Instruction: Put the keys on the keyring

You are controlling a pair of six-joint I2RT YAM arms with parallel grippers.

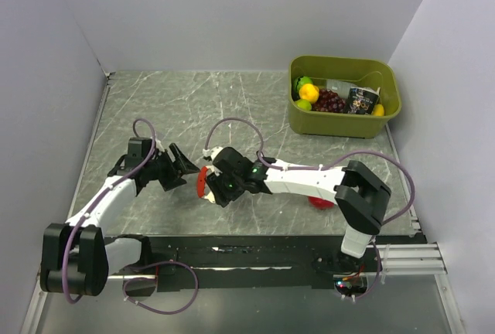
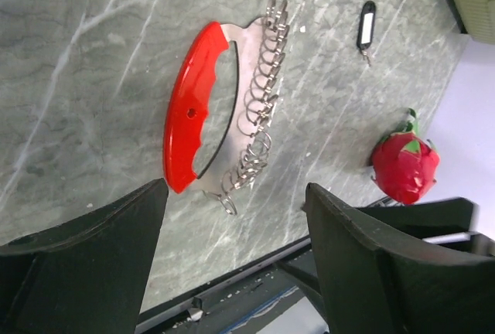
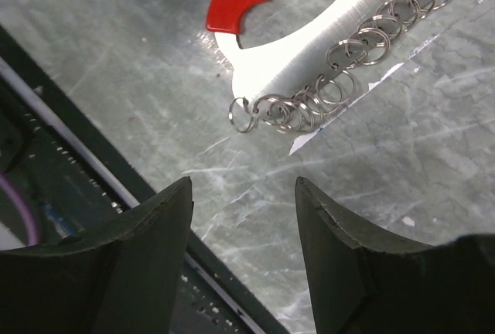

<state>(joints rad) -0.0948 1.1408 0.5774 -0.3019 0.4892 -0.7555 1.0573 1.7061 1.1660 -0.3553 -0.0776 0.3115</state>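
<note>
Left gripper [image 2: 234, 222]: spread wide, empty, just short of the keyring.
Right gripper [image 3: 244, 195]: apart, empty, at the same end.
Keys: flat on the table [image 2: 69, 56].
Keyring [image 2: 366, 25]: on the table, near both grippers.
Risk: fingers may collide; the flat strip may skid from a pinch.

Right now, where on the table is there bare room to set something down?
Bare tabletop across the far left, between the back wall and the left arm, and mid-table left of the green bin. Crowded around the keyring, where both arms meet.
</note>
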